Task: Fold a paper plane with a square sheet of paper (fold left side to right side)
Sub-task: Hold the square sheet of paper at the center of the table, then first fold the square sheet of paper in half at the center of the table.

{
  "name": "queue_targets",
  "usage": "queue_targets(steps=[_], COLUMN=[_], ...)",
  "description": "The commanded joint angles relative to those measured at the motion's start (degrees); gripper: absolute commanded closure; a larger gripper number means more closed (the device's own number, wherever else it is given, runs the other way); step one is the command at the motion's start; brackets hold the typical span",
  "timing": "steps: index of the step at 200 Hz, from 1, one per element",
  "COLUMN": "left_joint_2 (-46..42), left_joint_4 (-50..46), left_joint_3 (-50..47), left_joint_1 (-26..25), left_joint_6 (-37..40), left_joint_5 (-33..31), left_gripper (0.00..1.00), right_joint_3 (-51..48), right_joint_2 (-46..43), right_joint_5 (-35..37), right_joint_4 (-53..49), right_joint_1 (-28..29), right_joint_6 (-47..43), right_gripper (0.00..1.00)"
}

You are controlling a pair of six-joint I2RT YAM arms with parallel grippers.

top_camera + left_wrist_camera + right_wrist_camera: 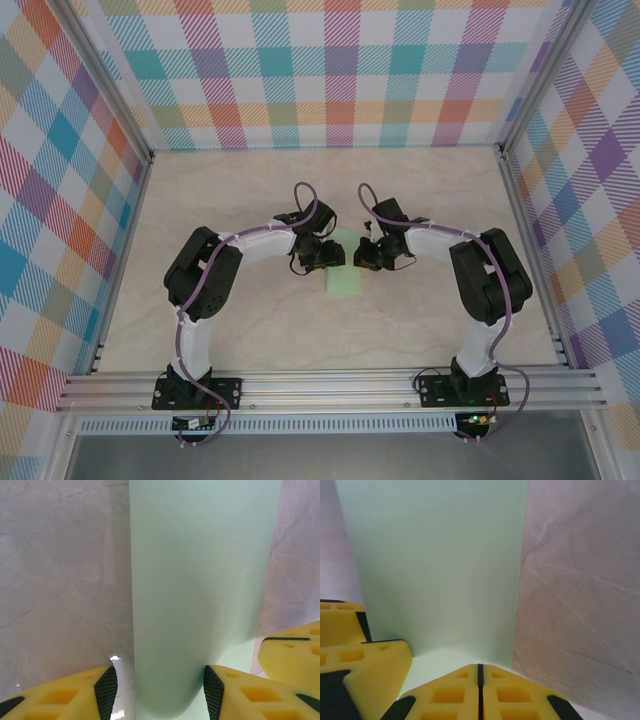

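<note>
We see green paper sheet folded mid-worktop, left tool parted astride it, right tool clenched empty over its edge.

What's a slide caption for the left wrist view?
Left claw open astride the folded pale green sheet of paper lying on the marbled table.

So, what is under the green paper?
The pale marbled table shows on both sides of the green paper, so the table is below it. The part directly beneath is covered; whether anything else lies there cannot be seen.
</note>
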Motion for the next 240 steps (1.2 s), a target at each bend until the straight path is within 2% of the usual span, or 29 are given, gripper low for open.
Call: queue_targets(steps=[1,55,106,134,152,166,178,194,240], left_joint_2=[2.7,0.9,-7.6,-12.2,-12.7,-10.6,-8.2,-5.2,0.3], left_joint_4=[-1.7,-2.4,-4.5,0.4,4.4,5.8,5.9,5.5,2.0], left_joint_3=[-0.5,-0.4,0.0,-1.7,-2.1,-1.1,-0.2,0.7,2.0], left_joint_1=[-0.3,-0.2,0.8,1.0,1.0,0.9,0.7,0.6,0.8], left_joint_6=[1.2,1.5,2.3,1.8,1.2,1.2,1.2,1.3,3.9], left_joint_5=[-0.3,-1.1,-3.7,-1.1,4.5,9.9,12.1,12.7,10.1], left_gripper=[0.47,0.47,0.42,0.39,0.45,0.52,0.58,0.62,0.64], right_joint_3=[1.3,0.1,-1.4,-1.4,-1.0,-0.7,-0.4,-0.4,0.1], right_joint_2=[2.0,5.0,5.0,5.3,5.5,5.6,5.6,5.6,6.0], right_joint_5=[-0.6,2.1,5.8,5.9,5.8,5.8,5.8,5.9,5.9], right_joint_4=[-0.9,-3.9,-6.2,-6.0,-6.2,-6.3,-6.5,-6.6,-7.1], right_joint_1=[0.3,0.4,0.4,0.5,0.7,0.8,0.9,0.9,1.0], right_joint_6=[-0.1,-0.6,-1.8,-2.0,-2.0,-2.0,-2.0,-2.0,-2.3], right_gripper=[0.92,0.92,0.93,0.93,0.93,0.93,0.93,0.93,0.93])
